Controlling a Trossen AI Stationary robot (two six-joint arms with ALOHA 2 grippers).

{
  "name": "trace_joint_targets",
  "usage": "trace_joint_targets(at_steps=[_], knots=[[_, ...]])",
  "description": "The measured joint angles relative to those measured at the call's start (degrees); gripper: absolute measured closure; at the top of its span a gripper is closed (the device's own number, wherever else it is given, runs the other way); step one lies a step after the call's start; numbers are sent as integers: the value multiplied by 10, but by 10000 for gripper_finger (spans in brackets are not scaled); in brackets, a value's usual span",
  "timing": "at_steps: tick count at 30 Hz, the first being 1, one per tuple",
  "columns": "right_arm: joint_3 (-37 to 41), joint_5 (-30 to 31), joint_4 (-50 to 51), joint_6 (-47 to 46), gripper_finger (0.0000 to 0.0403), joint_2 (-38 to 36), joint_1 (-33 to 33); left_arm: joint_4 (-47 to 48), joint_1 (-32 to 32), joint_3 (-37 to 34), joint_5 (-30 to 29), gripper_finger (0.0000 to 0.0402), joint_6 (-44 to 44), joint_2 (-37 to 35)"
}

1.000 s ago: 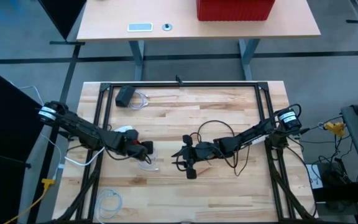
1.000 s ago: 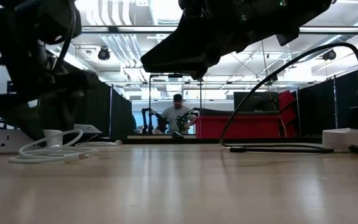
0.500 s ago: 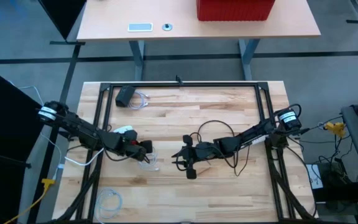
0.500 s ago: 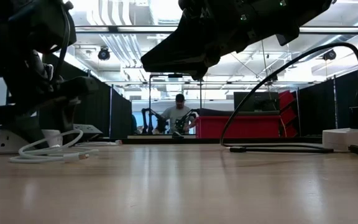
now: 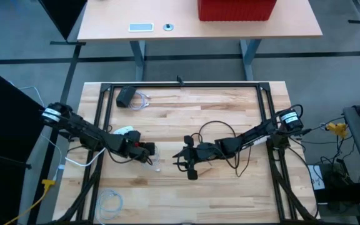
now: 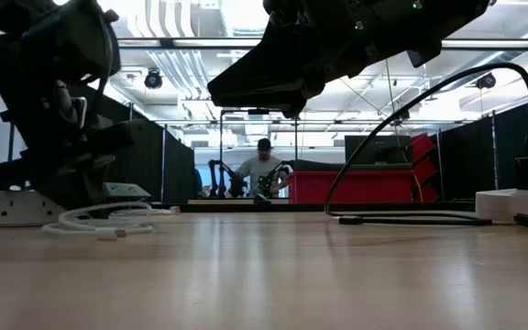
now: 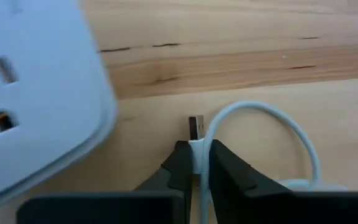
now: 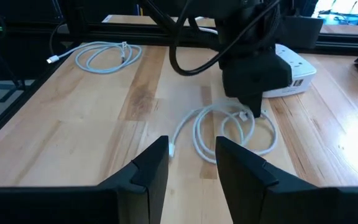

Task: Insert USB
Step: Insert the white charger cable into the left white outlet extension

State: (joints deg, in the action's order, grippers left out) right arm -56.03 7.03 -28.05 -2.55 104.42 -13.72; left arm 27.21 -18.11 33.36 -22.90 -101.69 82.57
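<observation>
Now, on the wooden counter, the left gripper pinches a white USB cable just behind its plug, jaws closed on it beside the white power strip. The right gripper waits nearby — jaws apart, empty. A slightly tilted plug could jam against the port — or slip.

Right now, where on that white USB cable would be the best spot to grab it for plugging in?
Grip the short white plug body just behind the metal tip, from above, pinching its two flat sides. The left end effector is shut there already, tip sticking out free beside the white power strip. The loose cord would probably bend.
</observation>
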Motion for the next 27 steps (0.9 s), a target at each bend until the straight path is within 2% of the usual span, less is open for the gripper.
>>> trace_joint_targets(at_steps=[6,12,15,18,20,27], knots=[[0,0,7,1,299,0,0,24,-3,70,7,385,99,-5],[0,-1,27,63,310,0,-2,88,-37,182,-55,385,257,-5],[0,-1,32,110,315,0,-9,121,-66,216,-99,385,324,-5],[0,0,34,145,321,0,-18,117,-107,232,-156,385,405,-5],[0,0,34,155,325,0,-22,117,-128,235,-192,385,422,-5],[0,6,22,187,337,-1,-28,108,-175,235,-230,385,466,-3]])
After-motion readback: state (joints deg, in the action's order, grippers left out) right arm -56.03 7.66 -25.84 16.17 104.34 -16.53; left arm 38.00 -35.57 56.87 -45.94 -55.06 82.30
